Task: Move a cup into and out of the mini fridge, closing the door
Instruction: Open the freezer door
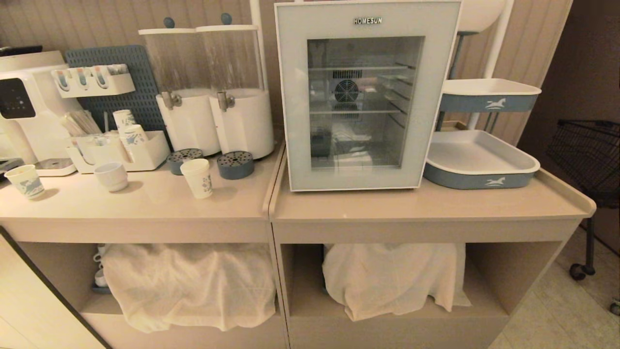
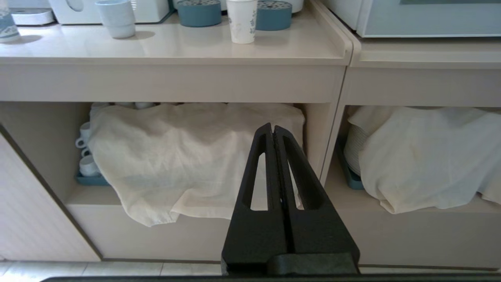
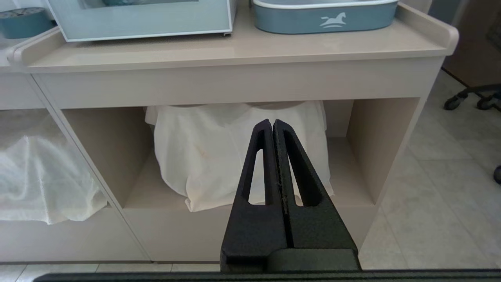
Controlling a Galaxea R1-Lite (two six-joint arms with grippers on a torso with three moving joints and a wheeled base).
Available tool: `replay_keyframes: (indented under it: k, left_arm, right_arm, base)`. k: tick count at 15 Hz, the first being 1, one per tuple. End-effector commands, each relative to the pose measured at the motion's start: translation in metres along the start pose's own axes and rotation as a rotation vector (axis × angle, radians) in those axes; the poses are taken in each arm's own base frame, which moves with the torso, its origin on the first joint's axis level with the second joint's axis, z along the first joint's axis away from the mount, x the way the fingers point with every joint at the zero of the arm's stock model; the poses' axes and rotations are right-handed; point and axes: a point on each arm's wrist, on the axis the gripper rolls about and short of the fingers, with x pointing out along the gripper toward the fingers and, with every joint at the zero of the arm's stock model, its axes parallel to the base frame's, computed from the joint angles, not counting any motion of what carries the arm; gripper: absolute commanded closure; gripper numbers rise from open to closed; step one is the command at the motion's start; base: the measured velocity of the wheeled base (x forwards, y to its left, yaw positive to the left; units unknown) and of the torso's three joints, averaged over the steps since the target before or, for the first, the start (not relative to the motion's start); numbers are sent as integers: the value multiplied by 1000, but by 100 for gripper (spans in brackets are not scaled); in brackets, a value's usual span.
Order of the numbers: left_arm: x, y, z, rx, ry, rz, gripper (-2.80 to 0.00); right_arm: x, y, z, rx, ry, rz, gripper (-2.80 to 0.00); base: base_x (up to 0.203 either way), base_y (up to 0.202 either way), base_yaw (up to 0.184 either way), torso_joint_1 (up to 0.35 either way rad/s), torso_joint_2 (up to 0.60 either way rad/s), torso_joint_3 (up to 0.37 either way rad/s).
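Note:
A tall white paper cup [image 1: 197, 178] with small blue print stands on the left counter, left of the mini fridge [image 1: 366, 94]; the left wrist view shows the cup [image 2: 241, 20] too. The fridge's glass door [image 1: 361, 102] is closed, with shelves and a round fan visible behind it. Neither arm appears in the head view. My left gripper [image 2: 272, 127] is shut and empty, low in front of the left cabinet shelf. In front of the right cabinet shelf, my right gripper [image 3: 272, 122] is also shut and holds nothing. The fridge's lower edge [image 3: 145, 23] shows in the right wrist view.
On the left counter are a squat white ceramic cup [image 1: 111, 175], a patterned paper cup [image 1: 25, 181], two white dispensers [image 1: 213, 92] and blue drip stands [image 1: 235, 165]. A blue-and-white tray rack [image 1: 479, 160] stands right of the fridge. White cloths [image 1: 189, 283] cover the shelves below.

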Motion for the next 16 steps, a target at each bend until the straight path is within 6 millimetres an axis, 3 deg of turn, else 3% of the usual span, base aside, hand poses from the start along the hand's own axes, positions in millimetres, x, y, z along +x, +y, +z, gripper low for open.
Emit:
replay_keyframes:
  k: [1,16]
  left_arm:
    - [1,0,-5,-1,17,0,0]
    - [1,0,-5,2,16,1,0]
  right_arm:
    - [0,0,0,-1,-1,0,0]
    - [0,0,-1,-1,0,0,0]
  base:
    - [0,0,0,0,0,0]
    - [0,0,0,0,0,0]
